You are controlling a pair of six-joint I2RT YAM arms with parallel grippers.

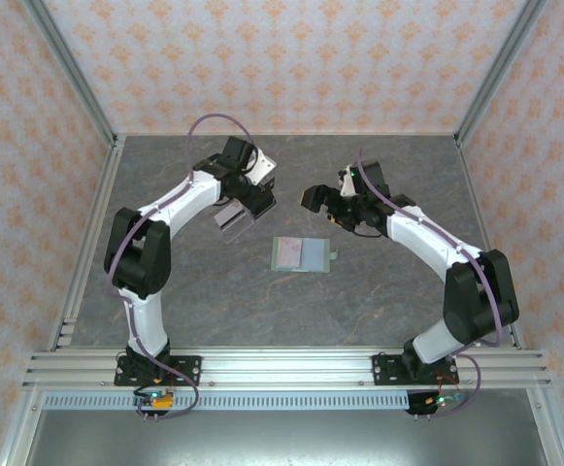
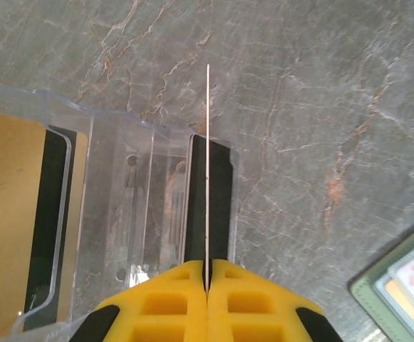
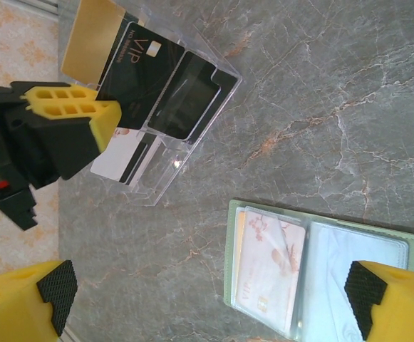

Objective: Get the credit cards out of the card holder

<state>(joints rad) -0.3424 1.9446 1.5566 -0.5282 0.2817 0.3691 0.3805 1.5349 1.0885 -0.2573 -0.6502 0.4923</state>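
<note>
Card holder (image 1: 301,254) lies open on bench (image 1: 194,301). My left gripper (image 2: 208,269) clamps card (image 2: 208,142) over clear tray (image 2: 114,142); my right gripper (image 3: 210,299) gapes wide, empty.

Clear plastic tray (image 3: 165,179); stone-look table (image 3: 321,92); card holder (image 3: 328,274) sleeves glossy.

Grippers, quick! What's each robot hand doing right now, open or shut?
Left gripper: shut on a card, held edge-on above the clear tray.
Right gripper: open, holding nothing.
</note>
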